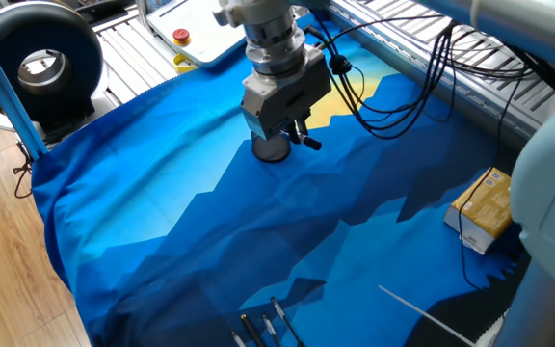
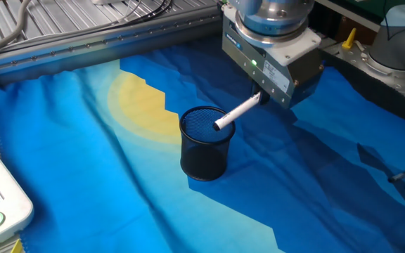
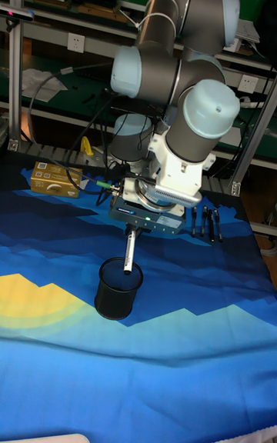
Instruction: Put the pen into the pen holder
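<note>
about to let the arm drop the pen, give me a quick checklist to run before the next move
1. Pen held by the gripper: ok, clamped at its upper end, hanging tilted.
2. Lower tip over the pen holder mouth: ok in the other fixed view and the tall fixed view, tip at the rim.
3. Tip already below the rim: cannot tell, looks level with it.
4. Pen holder upright on the blue cloth: ok.
5. Holder interior free: ok, only mesh bottom shows.
6. Cables away from the cup: ok, they hang behind the gripper.
</note>
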`<state>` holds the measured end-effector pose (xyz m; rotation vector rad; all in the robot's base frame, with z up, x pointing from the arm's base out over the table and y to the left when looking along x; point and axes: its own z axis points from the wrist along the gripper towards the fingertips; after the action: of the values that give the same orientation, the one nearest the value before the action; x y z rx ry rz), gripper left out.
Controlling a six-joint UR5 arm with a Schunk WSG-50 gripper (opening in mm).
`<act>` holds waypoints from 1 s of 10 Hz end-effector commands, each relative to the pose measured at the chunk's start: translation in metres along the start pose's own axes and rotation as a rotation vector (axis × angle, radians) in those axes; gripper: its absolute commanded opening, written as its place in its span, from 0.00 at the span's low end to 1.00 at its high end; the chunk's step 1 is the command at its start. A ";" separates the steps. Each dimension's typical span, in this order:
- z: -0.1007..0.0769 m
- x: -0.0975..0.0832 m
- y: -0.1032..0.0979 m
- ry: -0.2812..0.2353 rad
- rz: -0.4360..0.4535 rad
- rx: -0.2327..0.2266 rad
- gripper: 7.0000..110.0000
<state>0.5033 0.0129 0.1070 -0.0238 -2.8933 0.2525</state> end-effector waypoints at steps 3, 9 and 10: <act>-0.036 0.019 0.007 0.037 0.010 0.009 0.00; -0.030 0.023 0.016 0.086 0.024 -0.019 0.00; -0.030 0.023 0.021 0.085 0.023 -0.038 0.00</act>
<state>0.4876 0.0275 0.1398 -0.0532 -2.8176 0.2608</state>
